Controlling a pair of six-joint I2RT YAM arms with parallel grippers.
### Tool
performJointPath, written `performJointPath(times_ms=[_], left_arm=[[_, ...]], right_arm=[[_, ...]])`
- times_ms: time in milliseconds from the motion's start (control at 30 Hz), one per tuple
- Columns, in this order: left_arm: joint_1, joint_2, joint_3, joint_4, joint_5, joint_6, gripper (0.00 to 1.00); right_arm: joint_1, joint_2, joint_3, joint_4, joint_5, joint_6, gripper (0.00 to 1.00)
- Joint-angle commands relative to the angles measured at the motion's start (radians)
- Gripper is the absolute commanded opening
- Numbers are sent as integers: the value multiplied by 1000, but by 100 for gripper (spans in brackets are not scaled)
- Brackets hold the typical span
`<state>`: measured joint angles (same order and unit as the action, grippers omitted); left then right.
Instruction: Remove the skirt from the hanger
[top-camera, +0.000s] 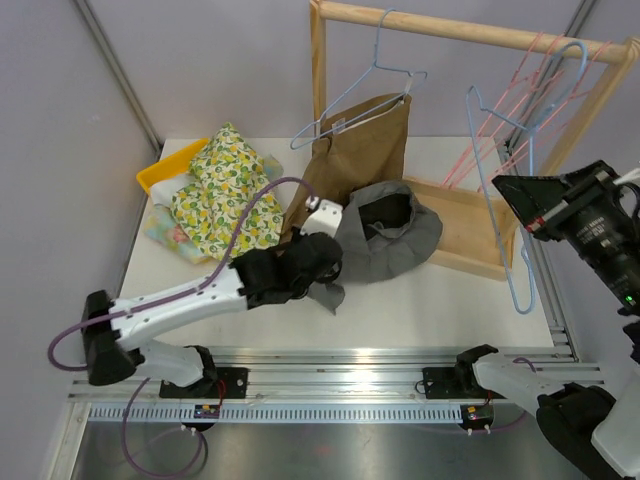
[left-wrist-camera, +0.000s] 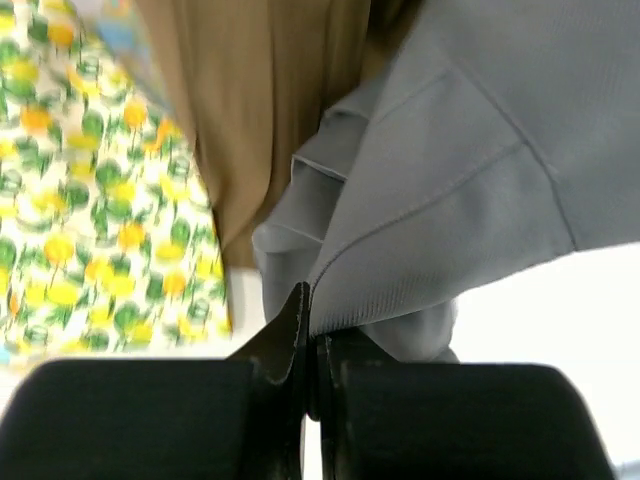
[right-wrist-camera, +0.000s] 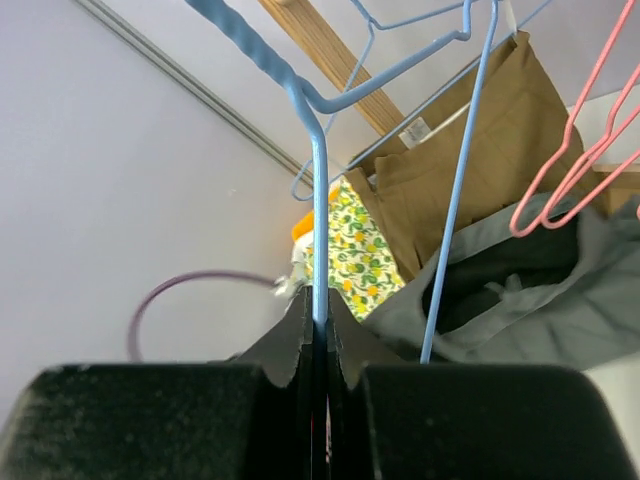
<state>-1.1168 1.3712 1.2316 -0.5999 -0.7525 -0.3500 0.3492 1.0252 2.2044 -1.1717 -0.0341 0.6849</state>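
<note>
The gray skirt (top-camera: 392, 232) is held crumpled in the air above the bench (top-camera: 440, 312), bunched up in front of the wooden rack (top-camera: 455, 32). The left end effector (top-camera: 322, 280) is at the skirt's near left corner. Its wrist view shows the fingers (left-wrist-camera: 285, 345) clenched tight on a fold of the gray cloth (left-wrist-camera: 450, 150).

Off to the right, the right end effector (top-camera: 503, 188) is held up in the air, pinching the wire of a blue hanger (top-camera: 497, 215). Up close, its pads (right-wrist-camera: 290, 340) are pressed together on that wire (right-wrist-camera: 318, 200). From overhead, this hanger stands just right of the skirt and apart from it.

A brown garment (top-camera: 362, 148) hangs from another blue hanger on the rack behind the skirt. A floral cloth (top-camera: 225, 190) lies heaped at the back left.
</note>
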Motion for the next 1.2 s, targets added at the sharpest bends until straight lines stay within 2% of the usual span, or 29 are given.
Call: performJointPath(times_ms=[0,33,133,233,300,433,500,533,600,633,667,700,767,800,833,967,1100,1167], left_arm=[[-37,-307,-46,-122,-75,-133,0],[-38,-349,-49,-200,-97,-150,0],[-34,-501,-29,-277,-180,-98,0],[14,-575,17,-250,-223,42,0],[95,-564,61,-229,-206,116,0],[242,-489,214,-105,-128,334,0],[374,-428,281,-68,-35,387,0],[488,-400,380,-63,13,397,0],[611,-301,493,-75,163,382,0],[668,-256,555,-101,214,355,0],[752,-210,716,-124,281,324,0],[776,-104,802,-152,292,310,0],[825,-11,966,-207,332,280,0],[839,62,1062,-205,346,270,0],[850,86,1089,-168,355,267,0],[939,155,1036,-8,348,227,0],[1023,178,804,133,308,151,1],[1093,225,698,117,379,99,6]], right_arm=[[-4,131,-12,59,28,-68,0],[-4,148,-6,93,57,-73,0],[-6,217,61,141,101,-103,0],[-4,295,132,158,189,-145,0],[-4,337,176,173,229,-175,0],[-6,389,183,210,304,-208,0],[-13,429,176,204,315,-219,0],[-39,440,164,199,304,-217,0],[-90,449,131,207,255,-196,0],[-126,446,71,233,173,-180,0],[-197,429,33,256,122,-164,0],[-229,420,-4,279,76,-136,0],[-259,405,-92,334,8,-127,0],[-269,406,-109,346,0,-127,0],[-276,406,-130,345,-19,-125,0],[-282,400,-187,357,-70,-110,0],[-283,368,-233,366,-84,-101,0],[-283,343,-264,371,-87,-94,0]])
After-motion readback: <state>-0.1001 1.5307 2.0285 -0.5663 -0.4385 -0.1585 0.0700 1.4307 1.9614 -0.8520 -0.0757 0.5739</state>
